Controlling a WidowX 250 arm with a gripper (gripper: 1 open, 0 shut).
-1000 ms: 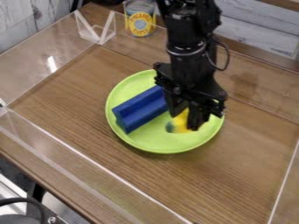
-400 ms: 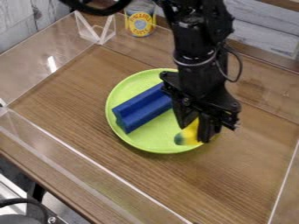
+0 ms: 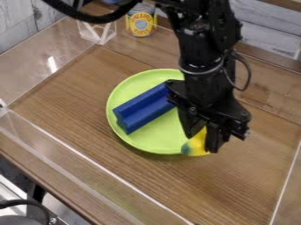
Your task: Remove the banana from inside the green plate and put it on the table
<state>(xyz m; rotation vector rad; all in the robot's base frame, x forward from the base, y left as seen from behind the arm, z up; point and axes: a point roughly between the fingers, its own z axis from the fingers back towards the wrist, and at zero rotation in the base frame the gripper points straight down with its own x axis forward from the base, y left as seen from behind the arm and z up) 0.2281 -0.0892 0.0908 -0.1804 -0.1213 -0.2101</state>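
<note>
The counter (image 3: 70,97) looks like brown wood, the green plate (image 3: 123,88) and banana (image 3: 195,145) like smooth shiny plastic, the walls (image 3: 47,154) clear.

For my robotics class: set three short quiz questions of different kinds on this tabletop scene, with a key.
1. True or false: the banana lies flat in the middle of the green plate.
2. Which object lies on the plate left of the gripper? A) blue block B) red cup C) metal spoon
3. Fill in: the banana sits between the gripper's fingers above the plate's ____ edge.

Key: 1 false, it is held at the rim; 2 A, the blue block; 3 near right.
</note>
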